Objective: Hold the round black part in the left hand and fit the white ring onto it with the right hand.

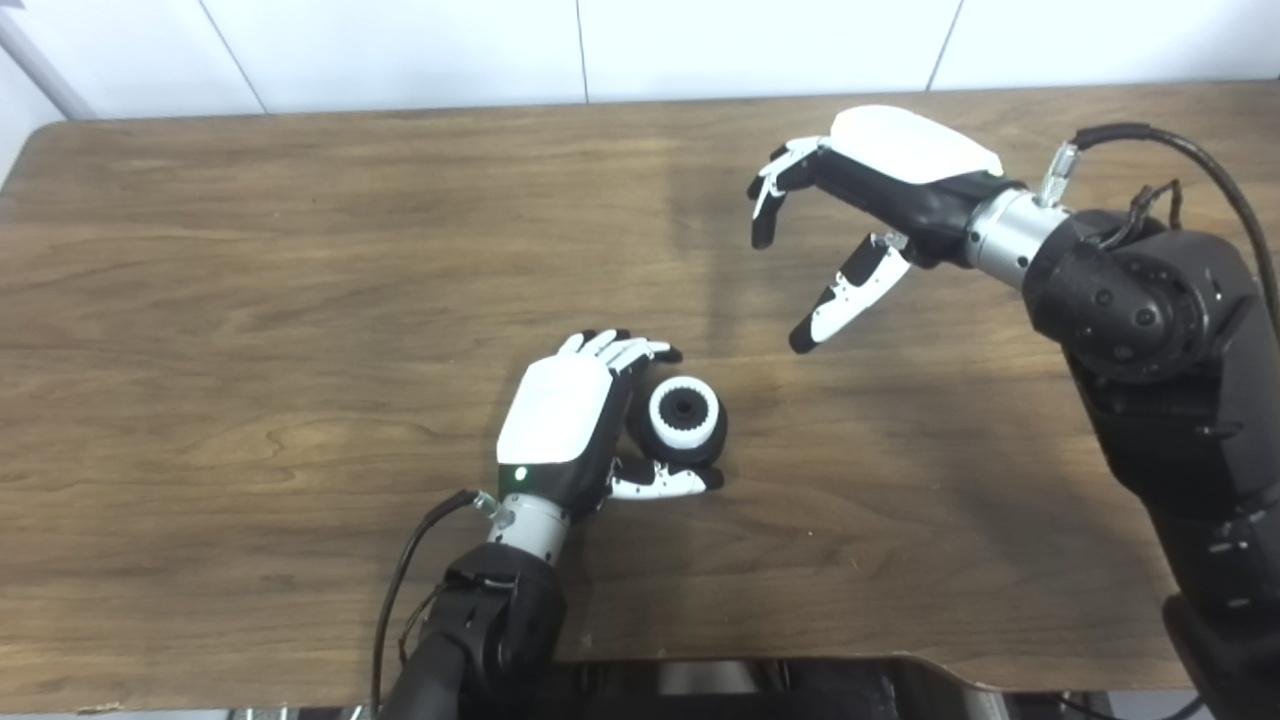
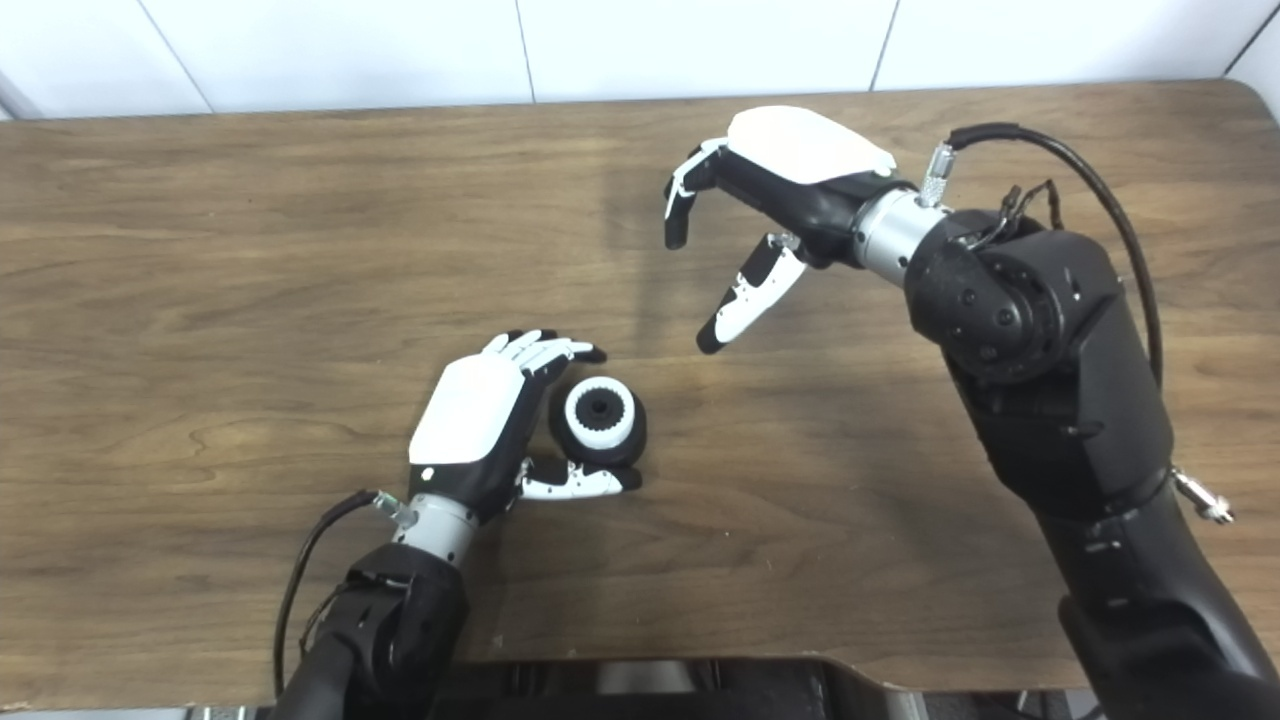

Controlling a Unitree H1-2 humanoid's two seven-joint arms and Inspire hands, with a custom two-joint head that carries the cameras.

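White ring seated on the round black part, cradled by the left hand on the brown wooden counter.

The round black part rests at the counter's middle, its toothed white plastic ring and dark bore facing up toward the camera. The left hand curls around it from 9 o'clock, thumb underneath. The right hand hovers at 1 o'clock, fingers spread, holding nothing. Both views show alike.

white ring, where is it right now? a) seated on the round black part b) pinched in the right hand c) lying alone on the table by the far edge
a: the white ring sits on the round black part by the left hand, while the right hand hovers open and empty.
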